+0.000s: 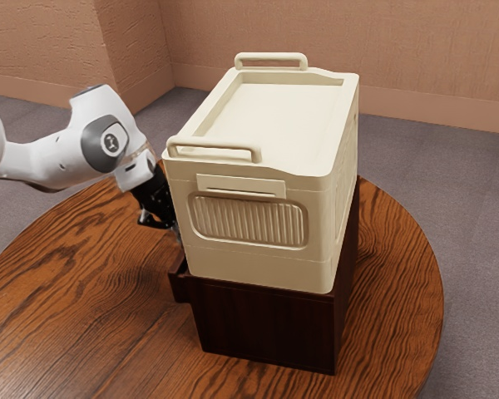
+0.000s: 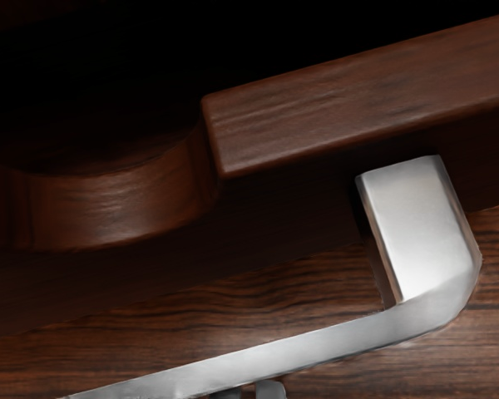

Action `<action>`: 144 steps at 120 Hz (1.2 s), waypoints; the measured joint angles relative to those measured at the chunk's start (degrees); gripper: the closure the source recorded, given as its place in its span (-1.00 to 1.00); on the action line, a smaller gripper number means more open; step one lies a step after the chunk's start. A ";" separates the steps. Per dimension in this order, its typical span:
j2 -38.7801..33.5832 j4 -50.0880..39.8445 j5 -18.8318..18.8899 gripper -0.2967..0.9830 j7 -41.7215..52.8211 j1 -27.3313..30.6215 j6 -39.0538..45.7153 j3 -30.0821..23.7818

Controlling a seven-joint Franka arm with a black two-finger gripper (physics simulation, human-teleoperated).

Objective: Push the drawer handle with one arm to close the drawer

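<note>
A shiny silver handle (image 2: 422, 237) with a bent corner is mounted on the dark wooden drawer (image 1: 180, 286), seen jutting towards nine o'clock; the gripper's (image 1: 165, 222) opening cannot be judged

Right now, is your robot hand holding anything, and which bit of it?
I can't tell: my black gripper is by the bent silver metal handle, but whether it grips that isn't clear.
</note>
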 joint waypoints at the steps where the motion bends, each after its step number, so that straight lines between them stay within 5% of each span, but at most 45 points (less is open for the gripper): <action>1: 0.00 0.01 -0.06 0.68 0.02 -0.02 0.00 -0.08; 129: 0.46 0.28 -3.39 0.70 1.50 0.23 0.80 -3.15; 144: -0.37 0.22 -2.59 0.56 1.55 1.67 0.44 -3.07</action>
